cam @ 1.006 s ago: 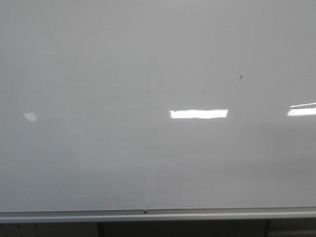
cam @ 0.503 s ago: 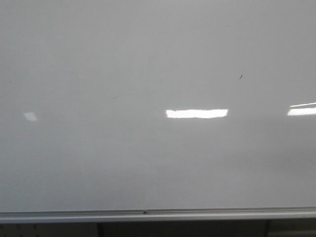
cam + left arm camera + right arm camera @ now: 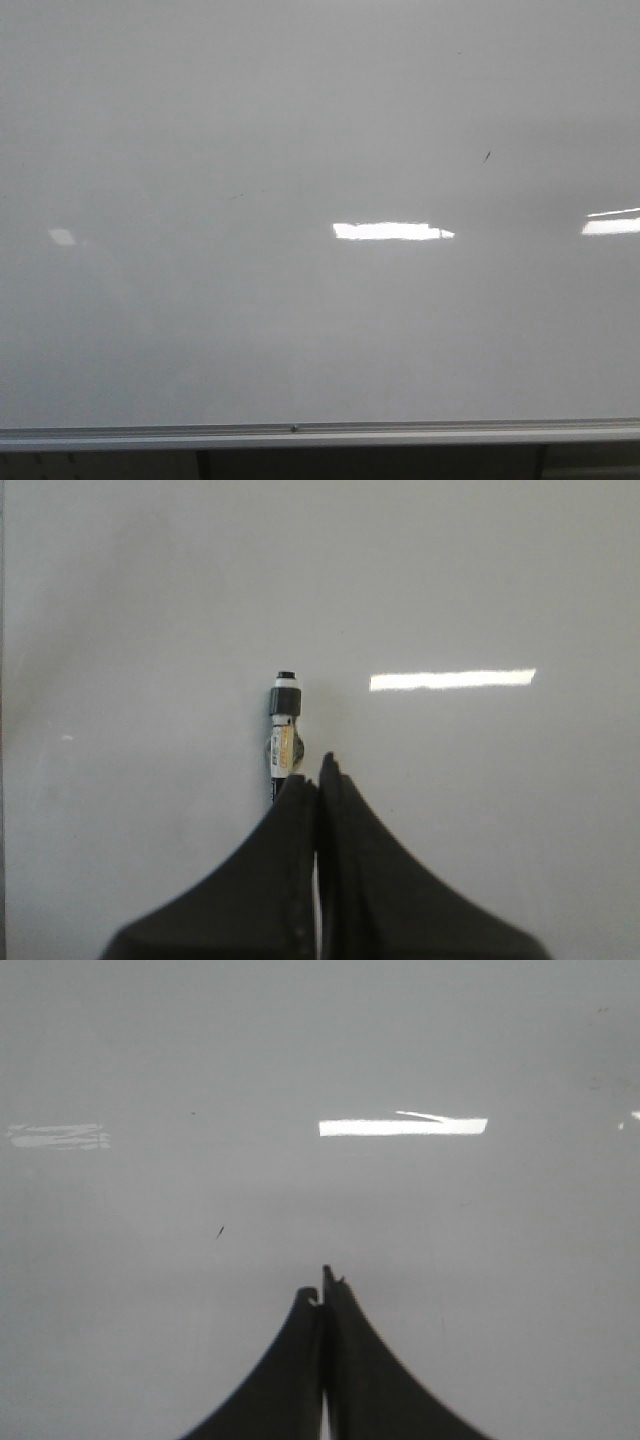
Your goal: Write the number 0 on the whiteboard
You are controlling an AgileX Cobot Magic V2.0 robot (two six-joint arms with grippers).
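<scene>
The whiteboard (image 3: 300,330) fills the front view, glossy grey-white; no number 0 is in view on it. Neither gripper shows in the front view. In the left wrist view my left gripper (image 3: 312,770) is shut, and a marker (image 3: 285,705) with a white and black end rests against the whiteboard beyond its left finger. In the right wrist view my right gripper (image 3: 320,1285) is shut with nothing in it, facing bare whiteboard (image 3: 480,1040).
A short dark tick mark (image 3: 487,156) sits upper right on the board and also appears as the tick mark (image 3: 219,1231) in the right wrist view. A silver edge rail (image 3: 320,433) runs along the board's bottom. Bright light reflections (image 3: 390,231) lie mid-board.
The bright reflection in the middle of the board has shifted slightly left, and its right end is now cut to a point. The board's marks are unchanged.
</scene>
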